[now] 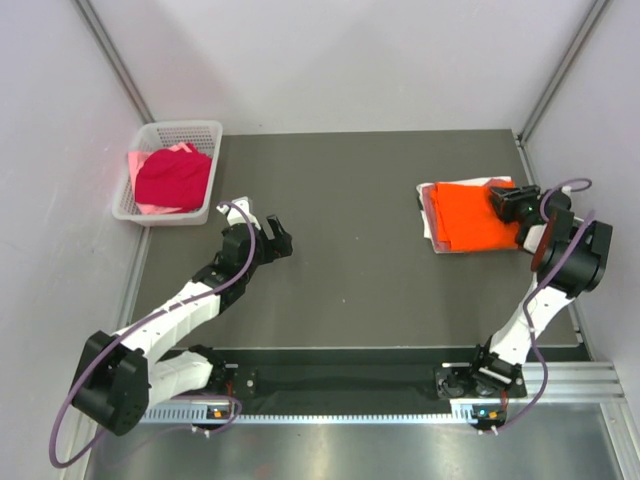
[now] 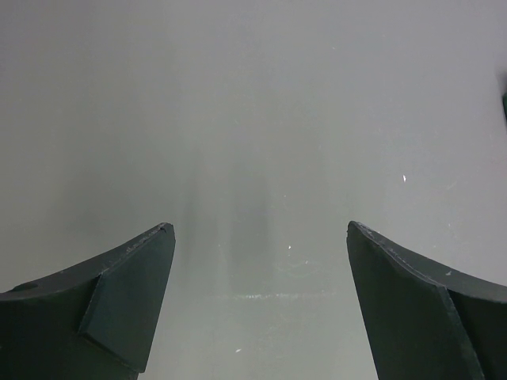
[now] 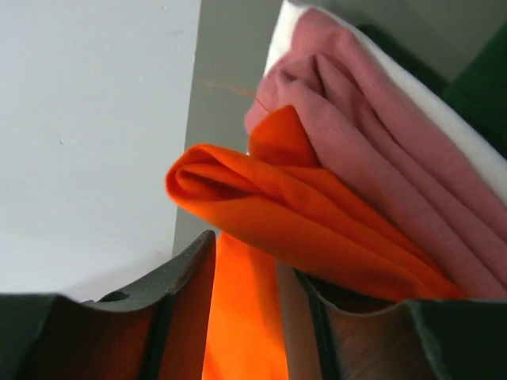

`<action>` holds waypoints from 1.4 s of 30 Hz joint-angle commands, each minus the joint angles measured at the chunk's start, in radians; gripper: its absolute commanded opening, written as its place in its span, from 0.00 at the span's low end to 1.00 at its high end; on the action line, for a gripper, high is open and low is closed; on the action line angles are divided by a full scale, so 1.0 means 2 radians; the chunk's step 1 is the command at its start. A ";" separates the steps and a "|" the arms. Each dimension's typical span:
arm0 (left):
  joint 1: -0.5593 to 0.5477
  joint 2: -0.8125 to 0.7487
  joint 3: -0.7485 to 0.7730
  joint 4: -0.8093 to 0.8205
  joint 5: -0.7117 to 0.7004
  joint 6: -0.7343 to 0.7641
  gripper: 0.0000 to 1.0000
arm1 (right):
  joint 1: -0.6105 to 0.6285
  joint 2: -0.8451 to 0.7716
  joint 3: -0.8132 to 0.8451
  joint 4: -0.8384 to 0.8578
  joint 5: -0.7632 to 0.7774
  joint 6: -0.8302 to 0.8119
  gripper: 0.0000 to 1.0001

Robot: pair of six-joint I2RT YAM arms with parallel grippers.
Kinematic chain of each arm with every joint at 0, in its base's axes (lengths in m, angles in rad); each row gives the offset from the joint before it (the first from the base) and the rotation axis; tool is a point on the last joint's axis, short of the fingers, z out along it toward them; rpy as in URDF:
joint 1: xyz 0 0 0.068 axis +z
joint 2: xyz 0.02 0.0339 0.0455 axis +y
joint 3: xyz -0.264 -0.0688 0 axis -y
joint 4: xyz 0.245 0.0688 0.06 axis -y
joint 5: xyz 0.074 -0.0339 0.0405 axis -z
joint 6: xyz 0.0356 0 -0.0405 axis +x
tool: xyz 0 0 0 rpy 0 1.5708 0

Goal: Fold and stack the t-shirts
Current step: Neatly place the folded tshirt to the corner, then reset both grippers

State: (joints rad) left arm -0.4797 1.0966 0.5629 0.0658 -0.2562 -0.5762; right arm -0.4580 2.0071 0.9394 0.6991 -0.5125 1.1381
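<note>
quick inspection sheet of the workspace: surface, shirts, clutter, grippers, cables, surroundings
Surface: dark table, bare in the middle.
Job's things: orange t-shirt tops the stack on the right, with the dusty rose t-shirt and white t-shirt under it. The crimson t-shirt lies on the pale pink t-shirt in the white basket.
Clutter: nothing seen.
Grippers: left gripper open, empty, over the bare table. Right gripper has orange cloth between its fingers.
Cables: purple cables loop along both arms.
Surroundings: pale walls.
</note>
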 commanded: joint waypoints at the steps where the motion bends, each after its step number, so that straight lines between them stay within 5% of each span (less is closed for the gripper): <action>1: 0.000 -0.011 0.015 0.010 -0.007 0.007 0.94 | -0.009 -0.003 0.026 -0.021 0.044 -0.014 0.39; 10: -0.001 -0.013 0.015 0.010 -0.004 0.007 0.94 | -0.015 -0.130 -0.033 -0.005 0.009 -0.024 0.41; 15: -0.002 -0.015 0.014 0.010 -0.003 0.007 0.94 | -0.040 -0.182 -0.143 0.084 -0.043 0.025 0.41; 26: -0.003 -0.014 0.012 0.014 -0.006 0.010 0.95 | -0.047 -0.047 -0.217 0.257 -0.050 0.042 0.38; 34: -0.003 -0.012 0.009 0.016 -0.010 0.012 0.95 | -0.044 -0.183 -0.227 0.126 -0.037 -0.056 0.41; 42: -0.004 -0.006 0.005 0.024 -0.010 0.014 0.95 | 0.024 -0.428 -0.240 -0.092 0.030 -0.240 0.44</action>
State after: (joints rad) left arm -0.4820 1.0927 0.5629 0.0624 -0.2565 -0.5709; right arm -0.4828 1.2827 0.4732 0.6773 -0.5190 0.8692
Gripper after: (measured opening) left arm 0.952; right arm 0.440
